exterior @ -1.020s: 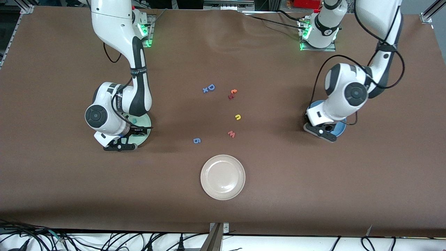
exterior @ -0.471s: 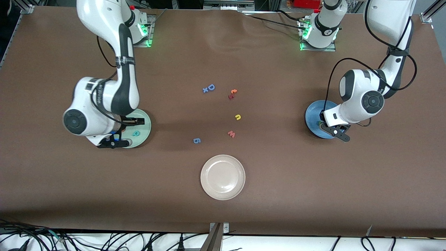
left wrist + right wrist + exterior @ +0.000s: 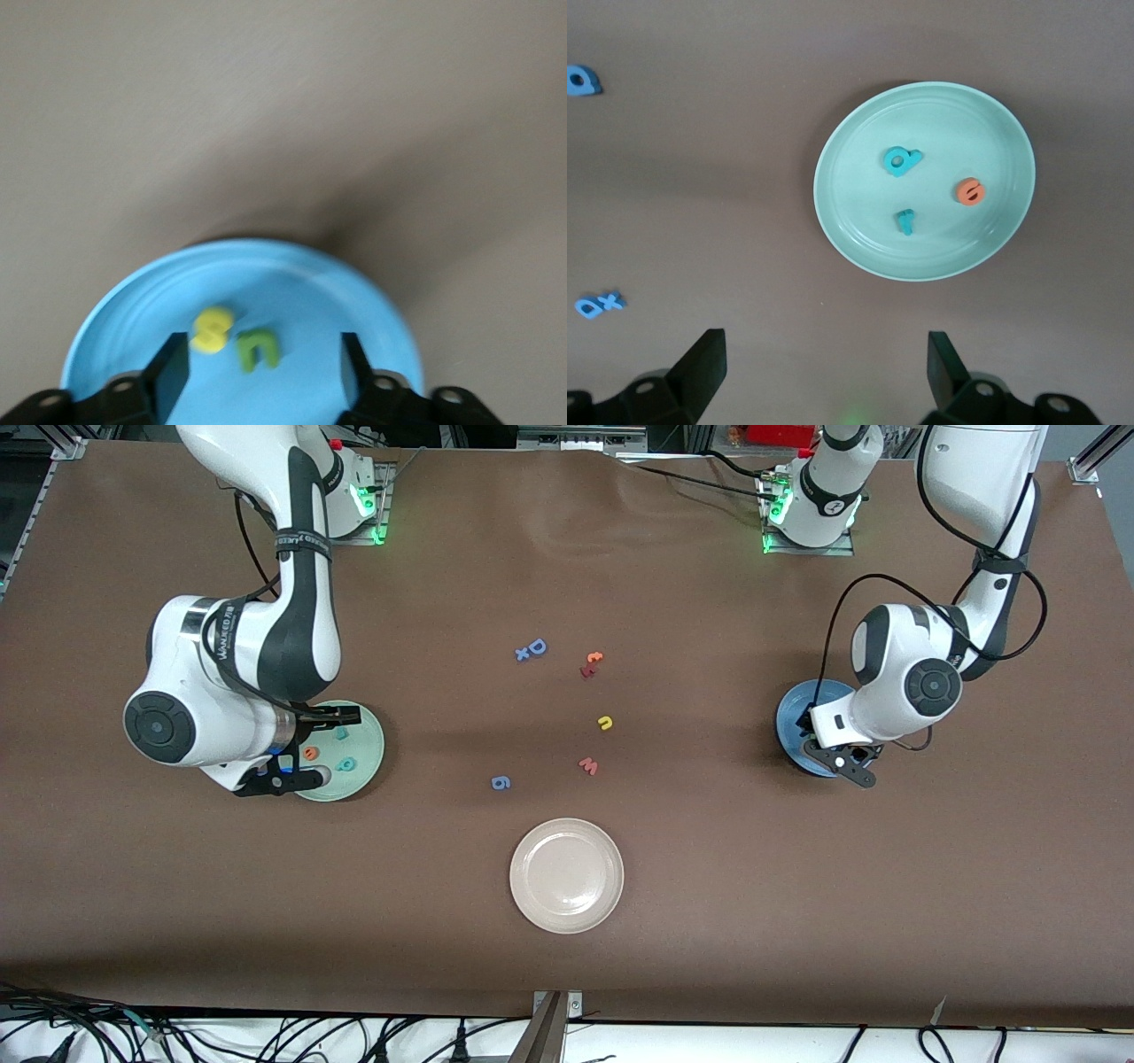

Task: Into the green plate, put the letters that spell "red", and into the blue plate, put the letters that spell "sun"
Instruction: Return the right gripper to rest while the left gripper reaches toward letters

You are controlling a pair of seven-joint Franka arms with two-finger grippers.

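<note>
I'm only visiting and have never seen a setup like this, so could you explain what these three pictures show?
They show two white robot arms at a brown table, sorting tiny foam letters into plates. One picture looks down from a high camera facing the arms; the other two come from cameras on each arm's wrist.

The right arm's end effector is open, holds nothing, and hangs above the round pale mint-green plate. In that plate lie the orange round "e", the teal "d" and the smaller teal "r".

The left arm's end effector is open over the round medium-blue plate, where the yellow "s" and dark green "n" lie between its fingers.

The yellow "u" is on the table, among other loose letters and an empty off-white plate.
</note>
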